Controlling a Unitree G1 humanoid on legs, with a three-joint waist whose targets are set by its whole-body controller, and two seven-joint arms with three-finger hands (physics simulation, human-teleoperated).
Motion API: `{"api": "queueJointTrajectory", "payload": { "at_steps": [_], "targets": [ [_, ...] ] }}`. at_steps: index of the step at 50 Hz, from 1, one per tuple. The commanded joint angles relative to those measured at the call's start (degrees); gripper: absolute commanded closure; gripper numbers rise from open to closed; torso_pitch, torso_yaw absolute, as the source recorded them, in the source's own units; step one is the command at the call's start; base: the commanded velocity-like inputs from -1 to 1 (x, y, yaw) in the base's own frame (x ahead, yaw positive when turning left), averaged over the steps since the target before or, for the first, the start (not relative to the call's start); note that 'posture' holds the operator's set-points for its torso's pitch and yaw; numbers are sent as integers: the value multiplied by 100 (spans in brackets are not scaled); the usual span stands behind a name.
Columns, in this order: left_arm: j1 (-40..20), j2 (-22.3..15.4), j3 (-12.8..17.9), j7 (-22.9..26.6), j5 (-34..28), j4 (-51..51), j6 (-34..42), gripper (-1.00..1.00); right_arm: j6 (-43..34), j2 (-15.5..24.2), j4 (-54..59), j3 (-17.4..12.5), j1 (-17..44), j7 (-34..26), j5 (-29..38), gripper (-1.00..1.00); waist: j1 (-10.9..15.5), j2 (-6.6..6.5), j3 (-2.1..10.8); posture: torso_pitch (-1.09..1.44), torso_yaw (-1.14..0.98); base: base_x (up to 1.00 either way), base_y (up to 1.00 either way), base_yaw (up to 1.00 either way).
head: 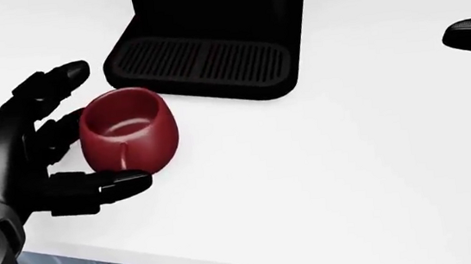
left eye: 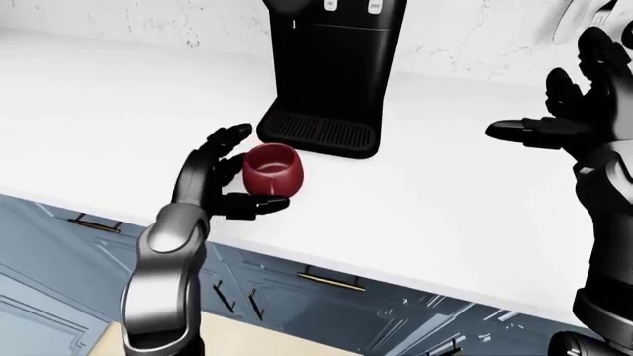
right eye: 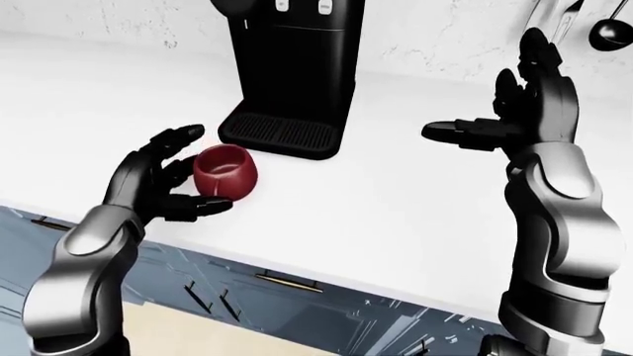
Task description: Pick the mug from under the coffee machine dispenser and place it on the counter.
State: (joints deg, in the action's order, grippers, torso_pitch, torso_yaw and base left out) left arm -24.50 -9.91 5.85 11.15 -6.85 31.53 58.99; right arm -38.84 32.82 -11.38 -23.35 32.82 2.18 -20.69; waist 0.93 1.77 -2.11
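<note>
The left hand (head: 43,157) has its fingers spread loose about the red mug (head: 128,137), thumb low and to the mug's near side, without closing on it, and the mug sits on the white table (head: 353,179) just clear of the coffee machine (left eye: 332,74) and its drip tray. Round-bellied, smooth and stiff, the mug looks light but slippery and probably breakable, so the widest part of the body seems the surest hold; a small handle shows on the near side, and whether it stands quite upright is unclear. Far right, the right hand (right eye: 525,119) hangs open, well apart, holding nothing.
</note>
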Motion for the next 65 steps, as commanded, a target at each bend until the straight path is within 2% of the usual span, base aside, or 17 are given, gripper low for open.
{"api": "queueJointTrajectory", "payload": {
  "at_steps": [1, 2, 16, 28, 34, 41, 45, 57, 59, 60, 65],
  "targets": [
    [-159, -46, 52, -13, -39, 207, -125, -82, 177, 110, -179, -84, 157, 6, 8, -100, 1, 21, 134, 0, 0, 0, 0, 0],
    [-174, -60, 62, 2, -45, 228, -95, -100, 177, 112, -178, -85, 159, 4, 7, -100, 0, 20, 135, 0, 0, 0, 0, 0],
    [-273, -145, 124, 99, -70, 312, 75, -100, 112, 143, -220, -100, 187, 19, -18, -100, -2, 12, 142, 0, 0, 0, 0, 0],
    [-423, -357, 219, 322, -95, 836, 690, -100, 148, 138, -194, -86, 185, 8, 3, -100, -3, 4, 126, 0, 0, 0, 0, 0],
    [-593, -546, 394, 466, -64, 1048, 1026, -100, 154, 137, -190, -80, 190, 1, 13, -100, 0, -3, 118, 0, 0, 0, 0, 0],
    [-1034, -1018, 805, 651, 101, 1238, 1575, -100, 155, 133, -186, -81, 193, -4, 19, -100, -4, -11, 90, 0, 0, 0, 0, 0],
    [-1143, -1264, 937, 733, 195, 1284, 1725, -100, 146, 143, -187, -87, 198, -8, 14, -100, -2, -27, 78, 0, 0, 0, 0, 0],
    [-1692, -1950, 1413, 814, 515, 983, 1822, -100, 76, 141, -261, -90, 199, -1, -9, -100, -7, -52, 50, 0, 0, 0, 0, 0],
    [-1912, -2122, 1557, 824, 633, 900, 1891, -100, 65, 144, -269, -93, 197, 1, -14, -100, -7, -55, 51, 0, 0, 0, 0, 0],
    [-2560, -2669, 1842, 1011, 801, 627, 1922, -100, 70, 145, -271, -94, 183, -5, -10, -100, -9, -56, 48, 0, 0, 0, 0, 0],
    [-2647, -2974, 1913, 798, 1205, 515, 1913, -100, 76, 139, -273, -91, 177, -14, 2, -100, -40, -63, -9, 0, 0, 0, 0, 0]
  ]
}}
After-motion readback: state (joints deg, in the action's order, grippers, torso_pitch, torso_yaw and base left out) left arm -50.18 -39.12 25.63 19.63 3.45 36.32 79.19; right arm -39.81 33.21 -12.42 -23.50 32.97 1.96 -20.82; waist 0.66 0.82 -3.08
